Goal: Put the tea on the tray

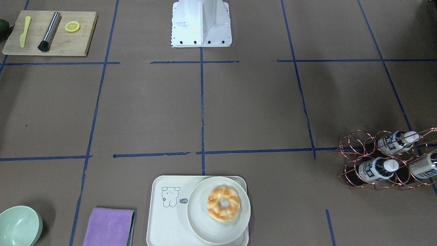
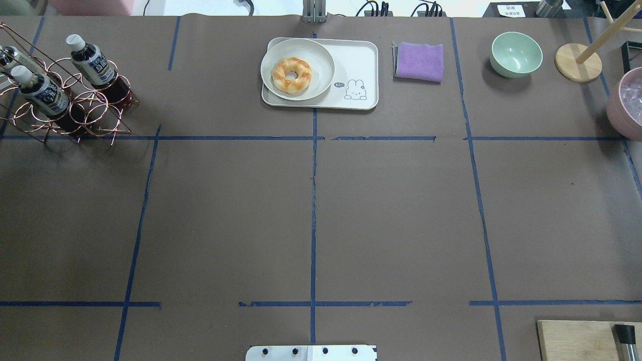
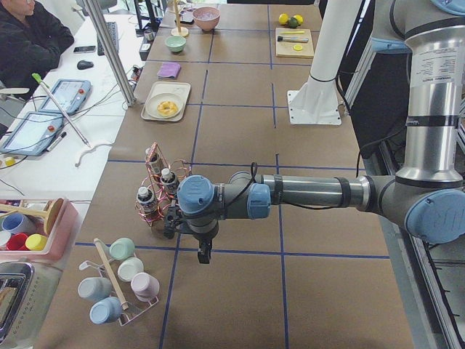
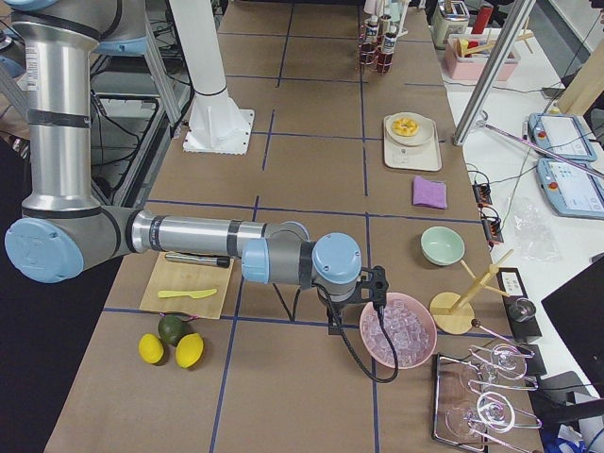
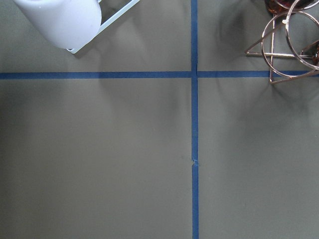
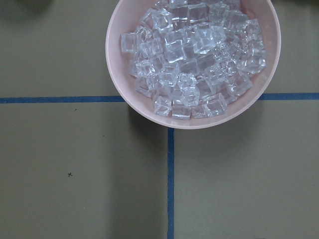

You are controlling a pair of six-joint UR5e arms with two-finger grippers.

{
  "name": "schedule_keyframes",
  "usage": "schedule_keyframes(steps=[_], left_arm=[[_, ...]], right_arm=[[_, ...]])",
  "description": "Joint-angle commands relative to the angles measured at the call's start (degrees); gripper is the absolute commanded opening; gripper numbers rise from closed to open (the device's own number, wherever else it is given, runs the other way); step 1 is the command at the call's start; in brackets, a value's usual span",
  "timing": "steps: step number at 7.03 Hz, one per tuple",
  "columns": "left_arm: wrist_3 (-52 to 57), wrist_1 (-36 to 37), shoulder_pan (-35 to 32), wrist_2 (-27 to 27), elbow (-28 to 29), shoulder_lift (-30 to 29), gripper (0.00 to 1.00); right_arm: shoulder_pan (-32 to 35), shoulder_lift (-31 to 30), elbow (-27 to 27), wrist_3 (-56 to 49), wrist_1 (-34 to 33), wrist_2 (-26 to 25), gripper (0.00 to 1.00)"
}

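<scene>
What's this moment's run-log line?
tea: three clear plastic bottles in copper wire rack | cream rectangular tray: round plate, no tea | left end effector: near rack | right end effector: by pink ice bowl

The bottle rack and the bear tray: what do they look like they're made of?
The rack looks like thin metal wire with a shiny copper or rose-gold finish: it is bent into open rings and glints in the light. The tray looks like matte cream plastic or melamine, with smooth rounded corners and a printed line drawing; ceramic cannot be ruled out.
</scene>
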Motion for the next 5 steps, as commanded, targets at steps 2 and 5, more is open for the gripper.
schedule_keyframes(steps=[2, 5], left_arm=[[0.09, -0.20, 0.06, 0.00, -0.09, -0.09, 1.00], [0.09, -0.81, 0.06, -0.09, -2.01, -0.44, 1.00]], right_arm=[[-0.09, 0.17, 0.22, -0.09, 0.16, 0.00, 1.00], [-0.09, 0.44, 0.48, 0.00, 0.16, -0.09, 1.00]])
